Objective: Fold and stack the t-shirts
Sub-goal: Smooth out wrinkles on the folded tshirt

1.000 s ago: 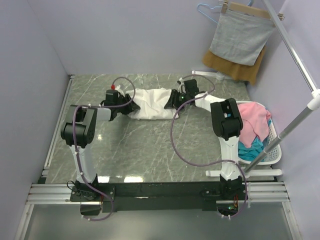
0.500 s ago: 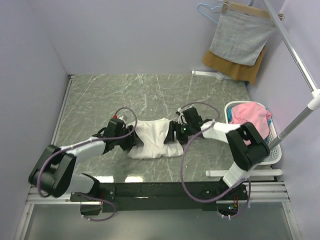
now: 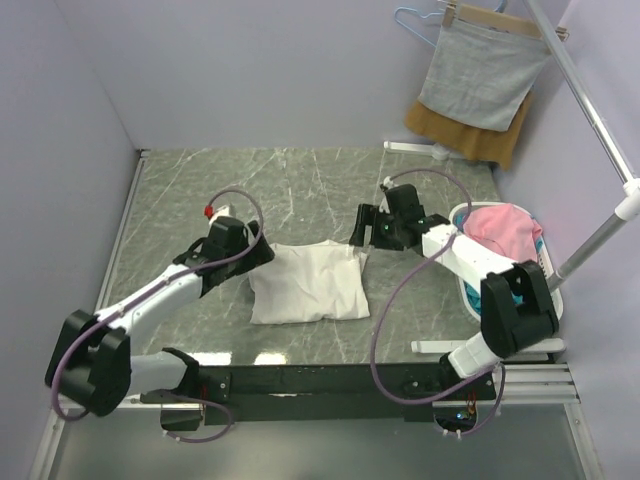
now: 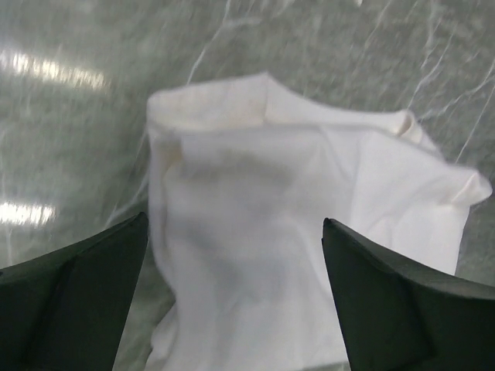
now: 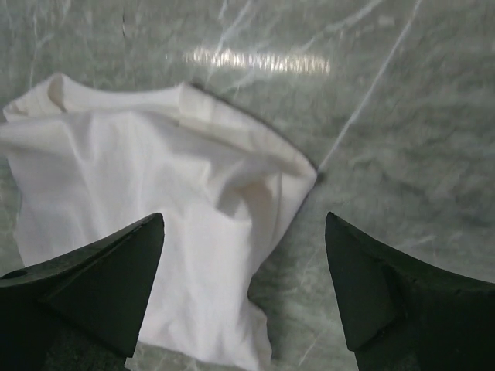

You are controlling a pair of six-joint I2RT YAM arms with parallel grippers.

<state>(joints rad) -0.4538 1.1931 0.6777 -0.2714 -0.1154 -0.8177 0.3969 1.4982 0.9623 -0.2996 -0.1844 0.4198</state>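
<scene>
The folded t-shirt (image 3: 308, 283) is lying toward the table's (image 3: 300, 185) 6 o'clock edge. The left gripper (image 3: 252, 254) at its 10 o'clock and the right gripper (image 3: 366, 230) at its 1 o'clock are gaping empty. Being soft, light and limp, it is probably wanting pinches at its corners.

A robot lab cell: plain lilac walls (image 3: 300, 70) box in a marble desk (image 3: 300, 180), with a clothes rail (image 3: 591, 110) at 2 o'clock and basket (image 3: 556, 290) at 3.
</scene>
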